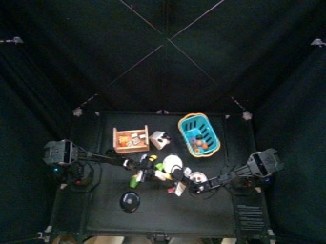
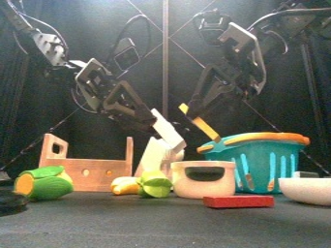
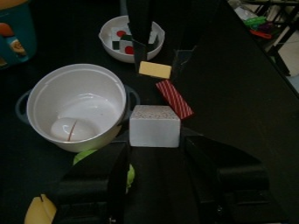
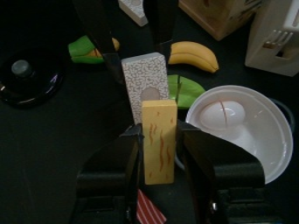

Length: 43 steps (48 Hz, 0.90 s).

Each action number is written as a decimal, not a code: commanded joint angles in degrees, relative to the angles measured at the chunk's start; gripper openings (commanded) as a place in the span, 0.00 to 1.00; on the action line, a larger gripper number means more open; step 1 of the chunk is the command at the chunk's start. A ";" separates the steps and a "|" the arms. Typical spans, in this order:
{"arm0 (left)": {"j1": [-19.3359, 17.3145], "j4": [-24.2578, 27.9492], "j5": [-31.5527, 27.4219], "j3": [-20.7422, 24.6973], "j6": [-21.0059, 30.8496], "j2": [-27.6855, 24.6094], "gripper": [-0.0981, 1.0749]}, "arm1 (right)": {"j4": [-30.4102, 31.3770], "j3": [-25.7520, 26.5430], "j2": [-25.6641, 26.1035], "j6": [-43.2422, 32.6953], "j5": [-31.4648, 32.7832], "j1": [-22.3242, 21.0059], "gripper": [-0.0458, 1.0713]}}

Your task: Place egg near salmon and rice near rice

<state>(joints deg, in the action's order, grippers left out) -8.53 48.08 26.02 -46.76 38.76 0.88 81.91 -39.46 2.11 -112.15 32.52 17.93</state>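
Right hand (image 4: 160, 144) clamping yellow egg (image 4: 159, 140) upright beside white block (image 4: 147, 77), left hand (image 3: 149, 166) wide beside white bowl (image 3: 73, 105).

No readable words, labels or numbers show on anything (small print, if any, may be blurred).
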 commanded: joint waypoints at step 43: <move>-1.49 -0.35 -6.15 -8.61 0.00 12.13 0.56 | -9.05 -0.44 2.02 0.26 -17.67 2.37 0.57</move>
<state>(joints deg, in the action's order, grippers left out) -9.76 47.99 20.04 -55.55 38.76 11.43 73.13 -40.25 2.20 -111.97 16.08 20.92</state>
